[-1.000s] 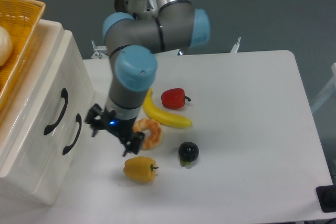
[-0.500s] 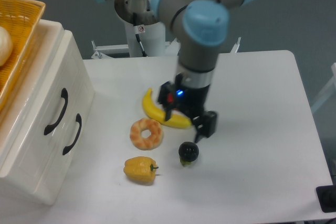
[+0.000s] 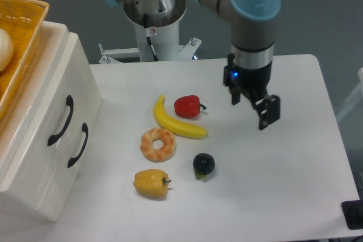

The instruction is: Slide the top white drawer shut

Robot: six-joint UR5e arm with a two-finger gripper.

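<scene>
The white cabinet [image 3: 42,157] stands at the table's left edge. The top white drawer [image 3: 48,103] has a black curved handle [image 3: 61,120], and its front looks flush with the cabinet face. The lower drawer's matching handle [image 3: 77,144] sits just beside it. My gripper [image 3: 249,113] hangs over the right half of the table, far from the cabinet. Its two black fingers [image 3: 269,111] are spread, with nothing between them.
An orange wicker basket [image 3: 25,38] holding a pale round thing rests on top of the cabinet. On the table lie a banana [image 3: 176,123], a red pepper [image 3: 188,106], a donut [image 3: 158,144], a yellow pepper [image 3: 151,183] and a dark round fruit [image 3: 203,164].
My gripper has swung from right beside the drawer fronts across the table to the right and farther back. The drawer fronts and the food have not moved.
</scene>
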